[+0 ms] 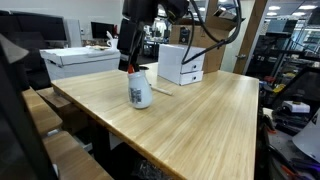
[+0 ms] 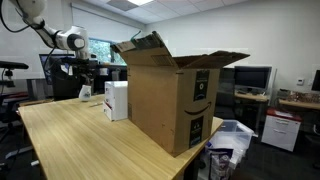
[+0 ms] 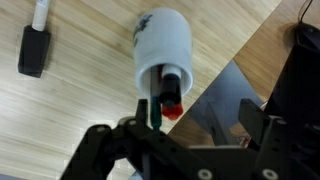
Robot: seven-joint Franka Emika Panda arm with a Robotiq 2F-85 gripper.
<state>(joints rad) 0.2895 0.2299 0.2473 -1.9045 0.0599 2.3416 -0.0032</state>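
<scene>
Hovering just over the white bottle (image 1: 140, 93), our tool (image 1: 129, 62) is released, its jaws spread wide to either side of the red-tipped marker standing in the bottle without clasping it. We see the bottle standing upright on the wooden counter (image 1: 200, 120) directly beneath the tool. A small black-headed foam brush (image 3: 33, 50) lies on the counter off to one side of the tool, a white box (image 1: 181, 64) sits just beyond it, and a large open cardboard box (image 2: 170, 95) stands farther off.
</scene>
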